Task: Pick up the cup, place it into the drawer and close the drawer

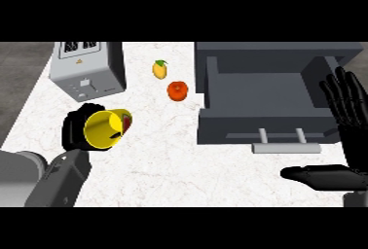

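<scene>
At the near left edge, the grey left forearm is coming up over the white marbled table [165,165], and the black left hand [78,127] is curling around the yellow round cup [106,129], clamping it from behind and holding it tilted so its open mouth is facing the viewer. The cup is sitting left of centre, well apart from the drawer. At the near right, the black right hand [343,131] is resting open, fingers straight and pointing up, thumb spread out low. Beyond it, the dark grey open drawer [267,104] is standing pulled out, its pale handle [286,146] facing near. Farther back, a red round fruit [177,90] is lying just left of the drawer, a yellow fruit [160,69] beyond it, and a silver boxy toaster [86,68] at far left.
</scene>
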